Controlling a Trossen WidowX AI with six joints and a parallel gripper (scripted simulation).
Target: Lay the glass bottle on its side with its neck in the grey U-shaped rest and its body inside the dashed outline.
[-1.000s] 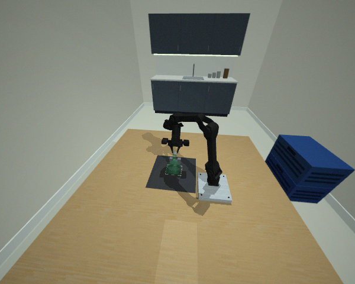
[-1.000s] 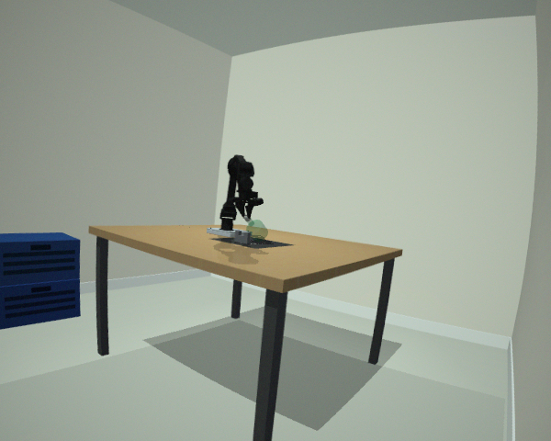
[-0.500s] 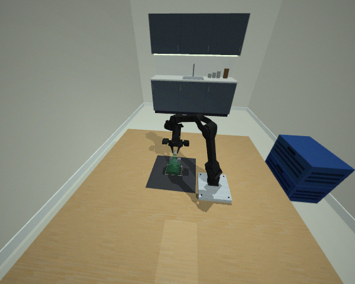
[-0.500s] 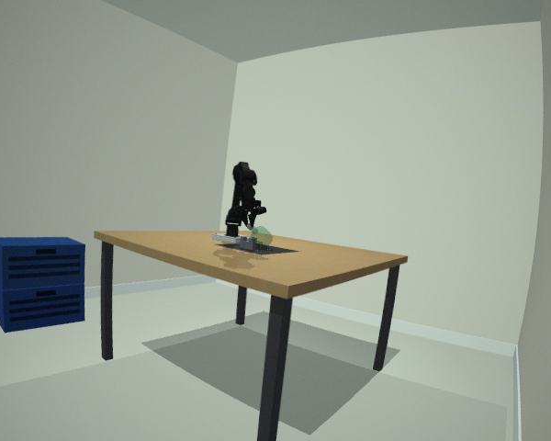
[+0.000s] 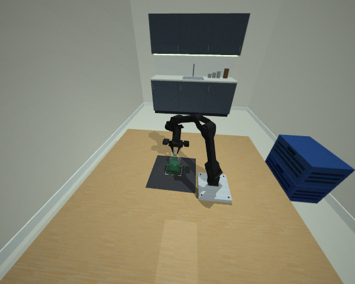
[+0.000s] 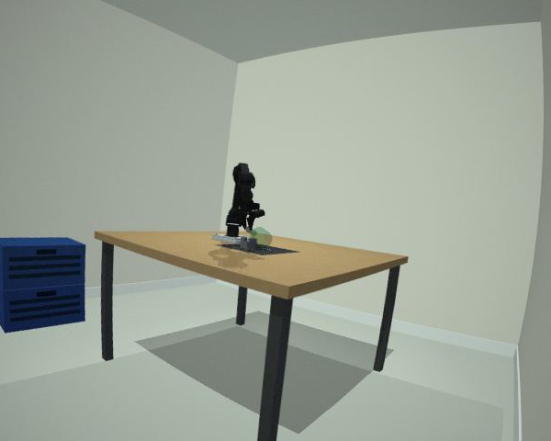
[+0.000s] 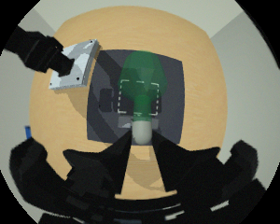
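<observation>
1. Gripper [image 5: 175, 151] [image 6: 250, 230] [image 7: 142, 133] partly open, approx. a third of its range; fingers clamped on pale neck end of the glass bottle [image 5: 173, 166] [image 6: 262, 237] [image 7: 142, 75].
2. Bottle: green, see-through, over the dark mat [image 5: 159, 180] [image 6: 285, 251] [image 7: 170, 126]; neck toward gripper, body pointing away from it. Wrist view: body overlaps dashed outline [image 5: 173, 175] [image 7: 158, 99] but extends past its far edge. Can't tell if body touches mat.
3. Grey U-shaped rest [image 6: 248, 243] [image 7: 124, 122] is on mat, near outline's gripper-side edge; in wrist view it shows either side of the neck. Neck seated in it or above it: can't tell.
4. Black arm [image 5: 210, 147] [image 6: 242, 189] [image 7: 37, 52] arches from its metal base plate [image 5: 226, 195] [image 6: 217, 236] [image 7: 91, 49], beside mat, w/ gripper angled down.
5. All on wooden table [image 5: 110, 213] [image 6: 313, 265] [image 7: 205, 84]; blue crate stack [image 5: 312, 155] [image 6: 39, 285] stands apart from it.
</observation>
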